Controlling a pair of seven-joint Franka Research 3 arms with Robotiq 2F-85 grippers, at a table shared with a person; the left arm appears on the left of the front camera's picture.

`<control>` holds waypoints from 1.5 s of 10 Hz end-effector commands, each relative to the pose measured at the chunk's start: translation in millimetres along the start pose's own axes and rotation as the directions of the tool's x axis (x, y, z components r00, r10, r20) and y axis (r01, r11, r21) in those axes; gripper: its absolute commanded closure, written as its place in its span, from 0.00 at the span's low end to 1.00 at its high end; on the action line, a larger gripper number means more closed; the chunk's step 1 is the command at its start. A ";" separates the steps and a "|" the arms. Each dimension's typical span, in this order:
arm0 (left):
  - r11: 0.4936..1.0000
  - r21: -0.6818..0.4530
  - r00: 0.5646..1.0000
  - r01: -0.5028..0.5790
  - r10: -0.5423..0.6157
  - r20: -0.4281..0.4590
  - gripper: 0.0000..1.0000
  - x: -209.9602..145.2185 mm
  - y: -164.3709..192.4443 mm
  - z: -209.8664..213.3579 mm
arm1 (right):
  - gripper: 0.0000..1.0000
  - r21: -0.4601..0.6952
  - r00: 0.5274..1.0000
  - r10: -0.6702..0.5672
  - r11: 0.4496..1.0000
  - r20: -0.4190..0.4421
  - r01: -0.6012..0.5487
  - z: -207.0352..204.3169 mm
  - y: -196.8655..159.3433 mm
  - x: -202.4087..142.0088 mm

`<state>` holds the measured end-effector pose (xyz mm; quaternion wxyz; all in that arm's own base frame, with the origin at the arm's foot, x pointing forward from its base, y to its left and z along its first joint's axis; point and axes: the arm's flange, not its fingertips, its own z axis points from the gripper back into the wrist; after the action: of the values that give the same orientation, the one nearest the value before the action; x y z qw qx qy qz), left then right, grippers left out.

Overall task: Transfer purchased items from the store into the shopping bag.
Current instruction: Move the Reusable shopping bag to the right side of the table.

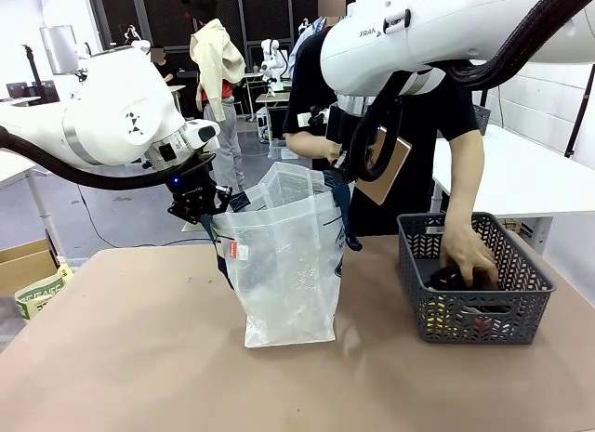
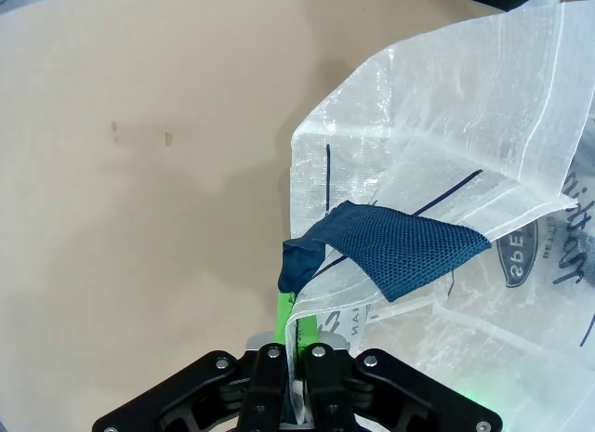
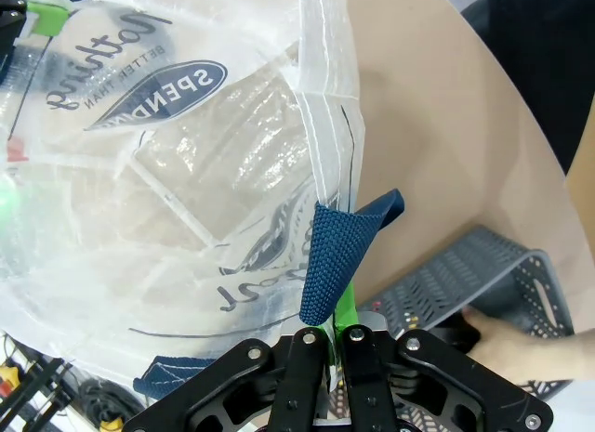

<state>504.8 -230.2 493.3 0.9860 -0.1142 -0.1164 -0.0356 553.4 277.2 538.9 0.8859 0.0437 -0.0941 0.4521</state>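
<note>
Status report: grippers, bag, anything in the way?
Both shut on shopping bag rim: left gripper, right gripper; mouth open. In basket: person's hand. Nothing blocking.

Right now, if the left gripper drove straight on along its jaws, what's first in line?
Left gripper is shut on the shopping bag edge, so that first, then the navy strap; beyond, probably table, depth unclear.

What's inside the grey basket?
A person's hand reaches in onto something dark. Yellow and red bits peek through slots in the basket. The walls hide the rest.

Left gripper [image 2: 296, 322] and right gripper [image 3: 335, 322] both pinched tightly closed
</note>
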 end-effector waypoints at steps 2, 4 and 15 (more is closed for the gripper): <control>1.000 0.000 1.000 0.000 0.000 0.000 1.00 0.0 0.0 0.0 | 1.00 0.001 1.000 -0.004 1.000 -0.001 0.004 -0.7 -0.1 -0.4; 0.999 -0.038 1.000 0.008 -0.007 0.011 1.00 -0.3 -3.2 2.9 | 1.00 0.001 1.000 -0.004 1.000 -0.001 0.004 -0.7 -0.1 -0.4; 0.991 -0.078 0.989 0.112 -0.103 0.111 1.00 -8.1 -2.0 20.0 | 1.00 0.001 1.000 -0.004 1.000 -0.001 0.004 -0.7 -0.1 -0.4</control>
<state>496.8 -234.4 512.1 0.9734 -0.1400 -0.1662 -0.0725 553.4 277.2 538.9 0.8859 0.0437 -0.0941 0.4521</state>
